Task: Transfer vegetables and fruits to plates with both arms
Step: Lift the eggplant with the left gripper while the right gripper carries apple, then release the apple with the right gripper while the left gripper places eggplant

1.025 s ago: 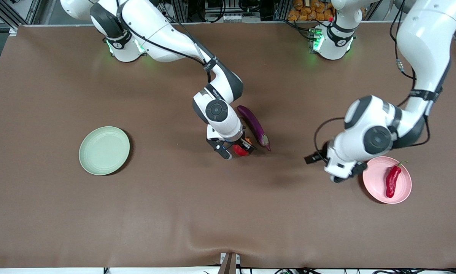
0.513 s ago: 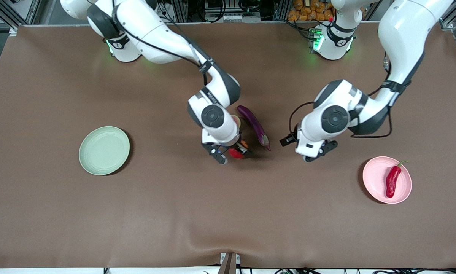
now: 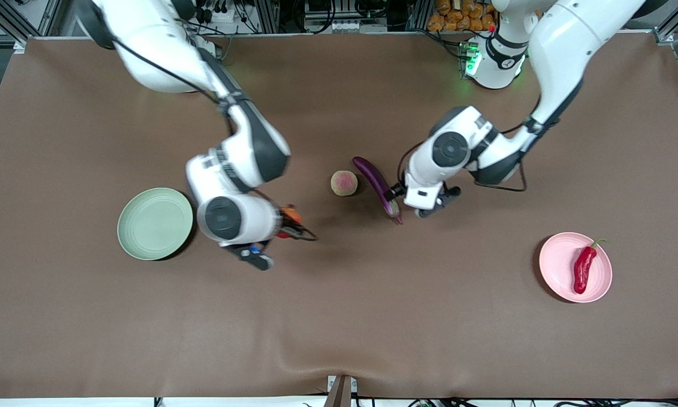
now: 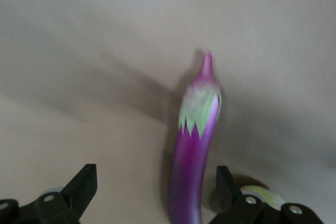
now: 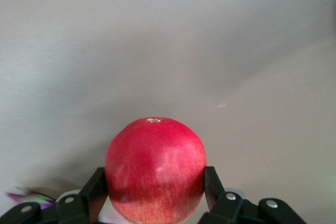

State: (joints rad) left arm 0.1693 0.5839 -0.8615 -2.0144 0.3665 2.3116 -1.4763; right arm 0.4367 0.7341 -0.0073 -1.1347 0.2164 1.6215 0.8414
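We are clamping the pomegranate [image 5: 155, 169] in our right gripper [image 5: 155, 190]; our left gripper [image 4: 153, 187], fingers apart, is hovering over the eggplant [image 4: 191, 156].

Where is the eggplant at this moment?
The eggplant lies on the table's middle, beside the tan-green fruit, with the open left gripper just above its stem end.

The table [image 3: 339, 316] was plain brown. One plate [image 3: 155, 224] was pale green, the other plate [image 3: 599, 282] pale pink, and on the pink one lay a glossy red chili pepper [image 3: 584, 269] with a green stem. The eggplant [image 4: 193, 156] was shiny purple with a jagged green cap. The pomegranate [image 5: 155, 169] was red, faintly streaked paler. The round fruit [image 3: 344, 183] was tan-green, blushed pink.
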